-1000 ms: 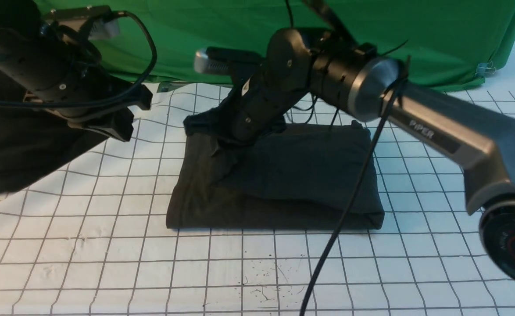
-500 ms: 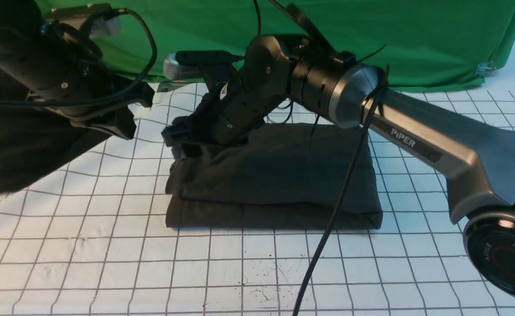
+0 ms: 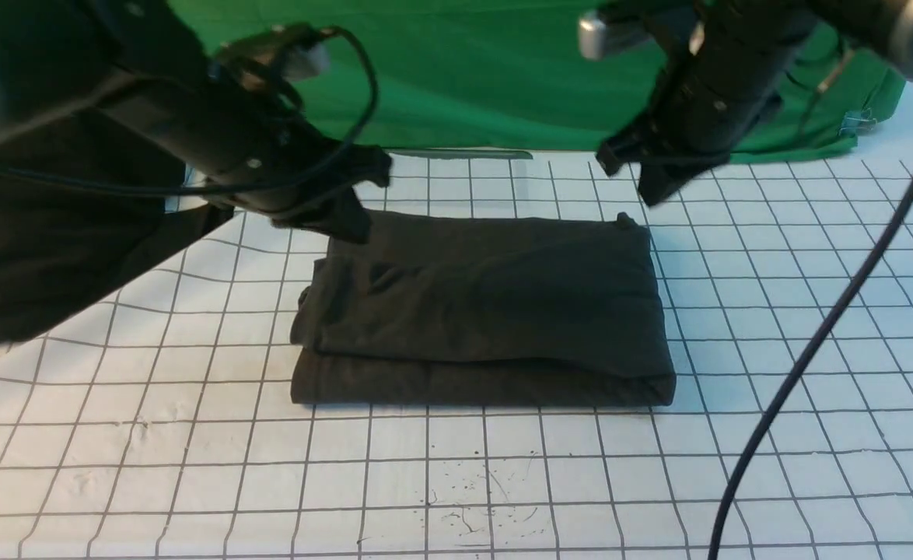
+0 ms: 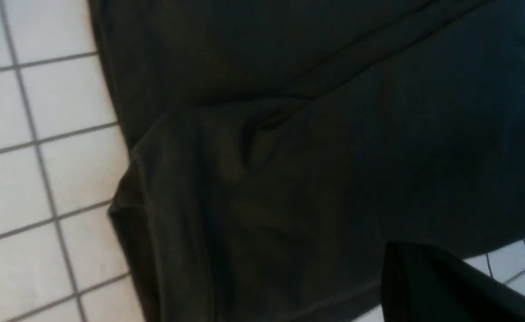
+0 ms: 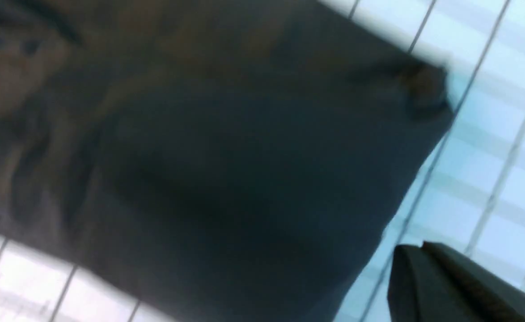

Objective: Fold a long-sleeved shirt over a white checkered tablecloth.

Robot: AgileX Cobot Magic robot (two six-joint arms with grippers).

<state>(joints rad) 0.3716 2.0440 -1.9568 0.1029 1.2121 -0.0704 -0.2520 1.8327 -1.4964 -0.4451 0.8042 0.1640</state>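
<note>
- long-sleeved shirt — dark charcoal grey, plain, no print showing
- white checkered tablecloth — white with a thin dark-grey grid and small dark specks near the front
- backdrop cloth — plain bright green
- heap of cloth on the left — near black, unpatterned

Both arms are matte black, silver camera modules on top — thin black cables (one dangling) trail along.
</note>
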